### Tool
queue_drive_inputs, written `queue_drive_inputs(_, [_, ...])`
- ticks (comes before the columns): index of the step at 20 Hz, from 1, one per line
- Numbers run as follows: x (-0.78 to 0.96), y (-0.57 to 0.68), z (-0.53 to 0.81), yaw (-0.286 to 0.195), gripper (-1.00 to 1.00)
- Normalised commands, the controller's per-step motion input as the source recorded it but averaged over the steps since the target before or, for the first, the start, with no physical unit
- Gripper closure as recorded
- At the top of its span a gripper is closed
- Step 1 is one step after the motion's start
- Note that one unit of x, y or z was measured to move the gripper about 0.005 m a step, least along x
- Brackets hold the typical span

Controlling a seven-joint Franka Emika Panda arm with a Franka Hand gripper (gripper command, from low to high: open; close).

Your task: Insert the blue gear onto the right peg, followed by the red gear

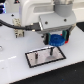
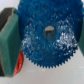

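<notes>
My gripper (image 1: 58, 40) is shut on the blue gear (image 1: 59, 38), holding it by its rim just above the far right end of the black-rimmed grey plate (image 1: 46, 56). A dark upright peg (image 1: 51, 50) stands on the plate beside the gear, and a thinner pin (image 1: 35, 54) stands towards the exterior view's left. In the wrist view the blue gear (image 2: 47, 45) fills the frame between the green finger pads (image 2: 9, 32), its centre hole showing. A sliver of the red gear (image 2: 19, 62) shows behind one pad. The pegs are hidden in the wrist view.
The plate lies on a white table (image 1: 20, 70). The arm's white body (image 1: 42, 12) and black cables (image 1: 15, 24) fill the back of the exterior view. A dark background lies beyond the table's near edge.
</notes>
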Motion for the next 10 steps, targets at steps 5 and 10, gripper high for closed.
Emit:
queue_drive_inputs(5, [0.43,-0.17,0.01,0.0,1.0])
queue_drive_inputs(10, [0.21,-0.17,-0.01,0.0,1.0])
